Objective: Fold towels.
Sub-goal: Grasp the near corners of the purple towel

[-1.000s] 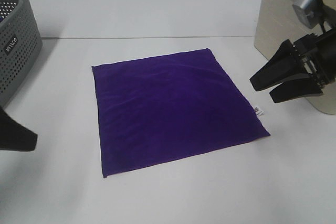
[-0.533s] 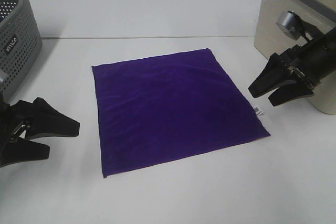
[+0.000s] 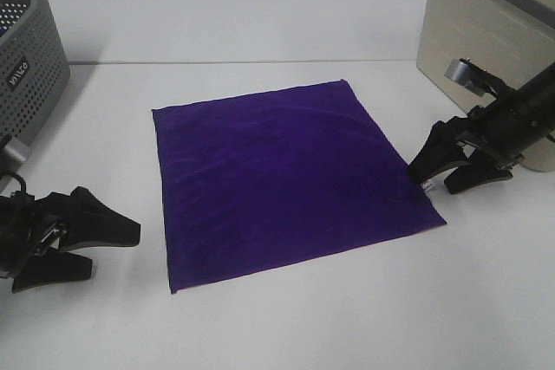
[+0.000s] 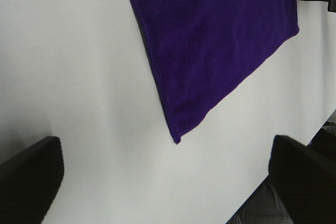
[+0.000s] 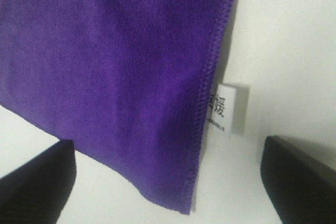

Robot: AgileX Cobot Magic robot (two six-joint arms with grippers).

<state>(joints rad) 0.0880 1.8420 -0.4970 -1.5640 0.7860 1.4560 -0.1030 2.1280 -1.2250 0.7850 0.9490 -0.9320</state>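
Towel (image 5: 105, 51) tag (image 5: 223, 107) lettering, seemingly Chinese, right-wrist only

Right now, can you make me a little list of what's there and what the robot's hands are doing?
Towel: purple towel, flat, unfolded, on white table
Tag: white tag on towel's right edge
Left gripper: open, low, left of towel, apart from it
Right gripper: open, low at the tag edge
Sides: grey basket far left, beige bin far right
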